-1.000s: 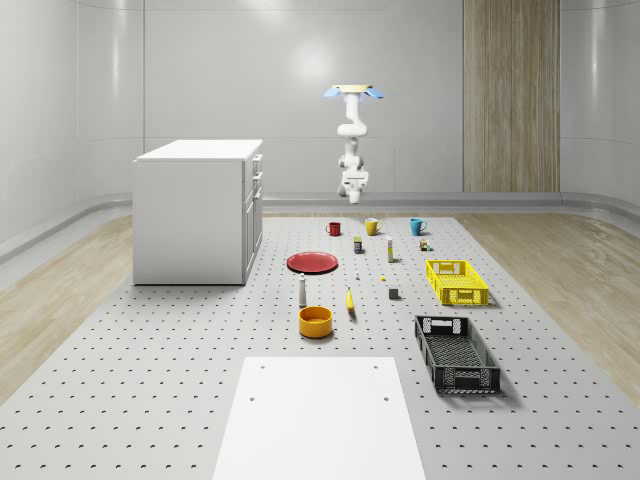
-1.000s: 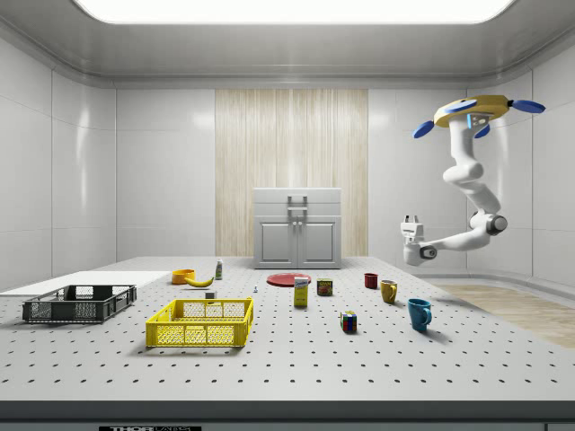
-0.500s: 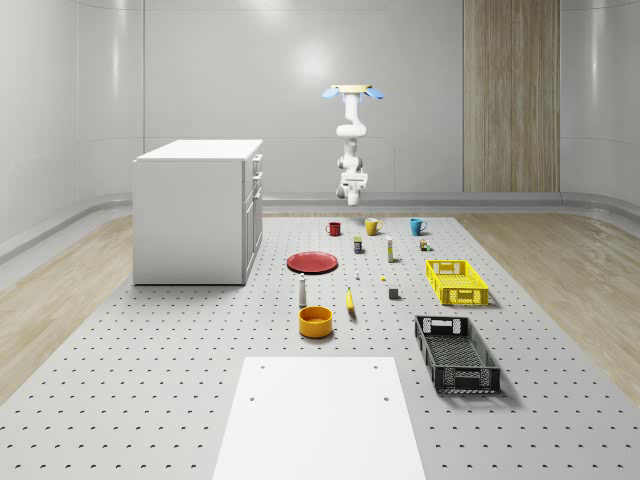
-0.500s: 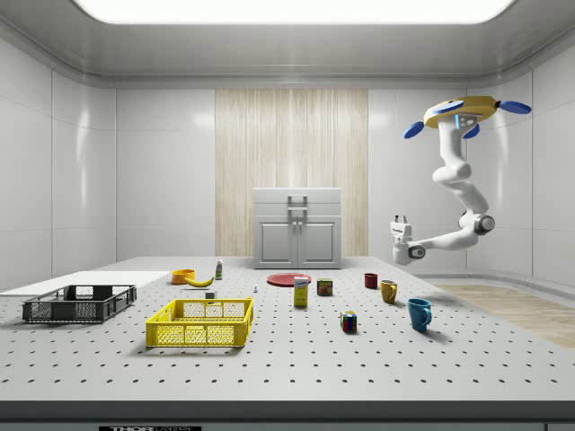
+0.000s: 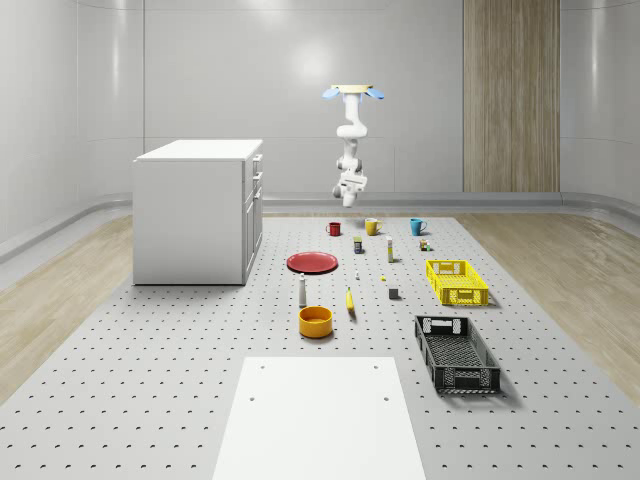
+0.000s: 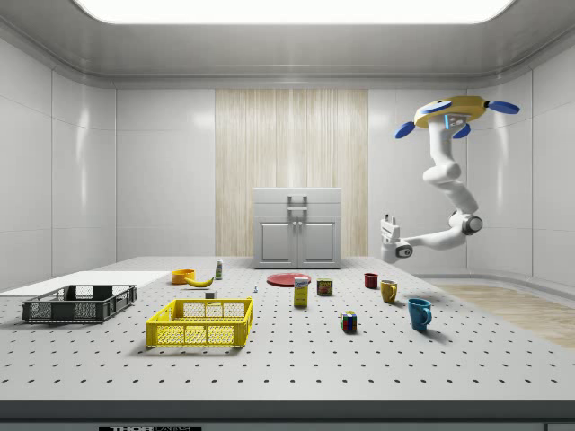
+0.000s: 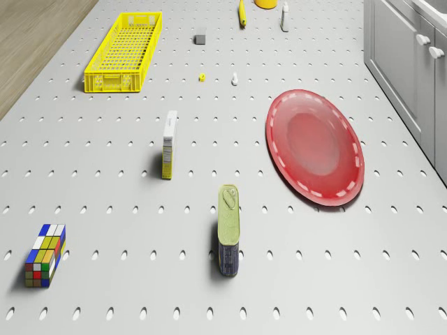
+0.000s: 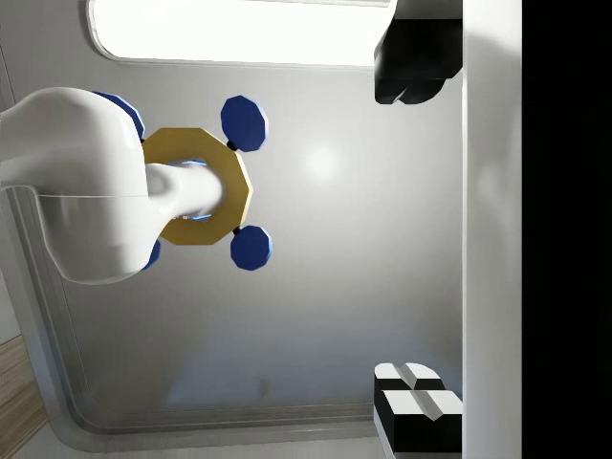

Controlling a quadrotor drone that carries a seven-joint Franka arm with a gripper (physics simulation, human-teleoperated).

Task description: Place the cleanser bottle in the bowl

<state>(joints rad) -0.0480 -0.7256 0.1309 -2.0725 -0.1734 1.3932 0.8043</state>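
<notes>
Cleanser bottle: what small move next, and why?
Probably fly the drone on toward the cleanser bottle beside the orange bowl. It hovers high over the mugs' end of the table, and the hand points upward, far from the bottle.

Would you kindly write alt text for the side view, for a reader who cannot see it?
A yellow quadrotor drone hovers high at the side view's right, its white arm bent down and forward, the gripper pointing upward above a small red mug. The white cleanser bottle stands beside the orange bowl, far off at the left.
</notes>
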